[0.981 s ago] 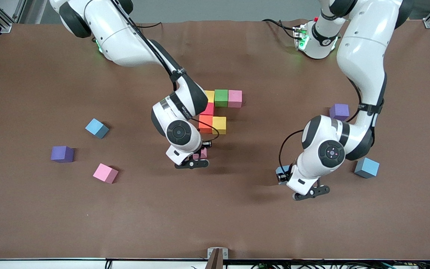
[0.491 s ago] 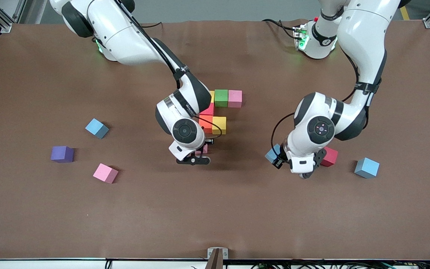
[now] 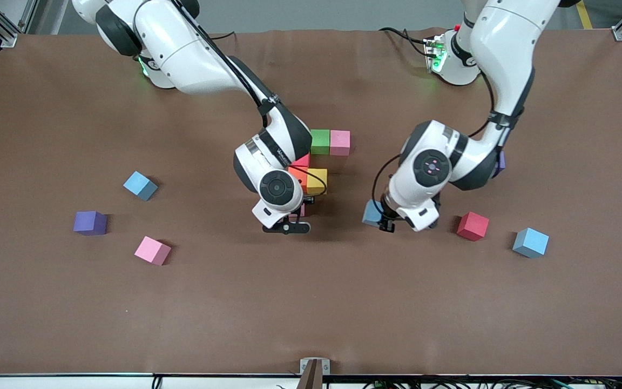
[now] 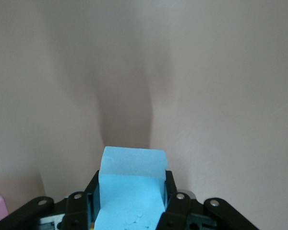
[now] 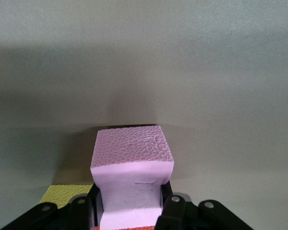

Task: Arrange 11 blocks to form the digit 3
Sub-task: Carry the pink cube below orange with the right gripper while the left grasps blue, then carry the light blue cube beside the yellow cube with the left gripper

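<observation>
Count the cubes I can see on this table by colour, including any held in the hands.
Pink cubes: 3
Light blue cubes: 3
Red cubes: 2
Purple cubes: 2
Yellow cubes: 1
Green cubes: 1
Orange cubes: 1
Total: 13 in view

purple cube mostly hidden by left arm, fig's yellow corner covered

Built cluster mid-table (loose cubes toward both arms' ends).
</observation>
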You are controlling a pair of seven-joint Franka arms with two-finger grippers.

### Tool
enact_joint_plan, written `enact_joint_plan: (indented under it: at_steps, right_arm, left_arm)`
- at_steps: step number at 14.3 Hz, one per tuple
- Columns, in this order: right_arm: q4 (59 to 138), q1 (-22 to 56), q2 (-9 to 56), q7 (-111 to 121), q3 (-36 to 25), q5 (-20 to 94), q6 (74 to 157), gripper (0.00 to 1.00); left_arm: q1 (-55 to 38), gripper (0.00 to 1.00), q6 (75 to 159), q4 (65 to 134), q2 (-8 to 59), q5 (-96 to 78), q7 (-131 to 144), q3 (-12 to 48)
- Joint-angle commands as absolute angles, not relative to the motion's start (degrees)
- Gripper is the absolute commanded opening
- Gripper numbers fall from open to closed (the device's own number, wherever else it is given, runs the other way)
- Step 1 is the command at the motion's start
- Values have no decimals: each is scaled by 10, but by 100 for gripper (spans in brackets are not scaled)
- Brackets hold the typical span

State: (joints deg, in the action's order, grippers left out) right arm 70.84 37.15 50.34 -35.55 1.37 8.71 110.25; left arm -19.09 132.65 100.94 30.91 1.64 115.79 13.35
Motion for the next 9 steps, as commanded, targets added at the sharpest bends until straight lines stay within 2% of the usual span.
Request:
enact_joint_plan:
  at_steps: [1, 9]
  right_arm:
    - [700, 377, 507, -364, 8, 100, 1098, 40]
    - [700, 378, 507, -376, 8, 112, 1094, 40]
  left_arm:
    - [-219, 16, 1360, 1047, 298, 49, 1273, 131]
    - [-278, 16, 1406, 1102, 295, 103, 1445, 132]
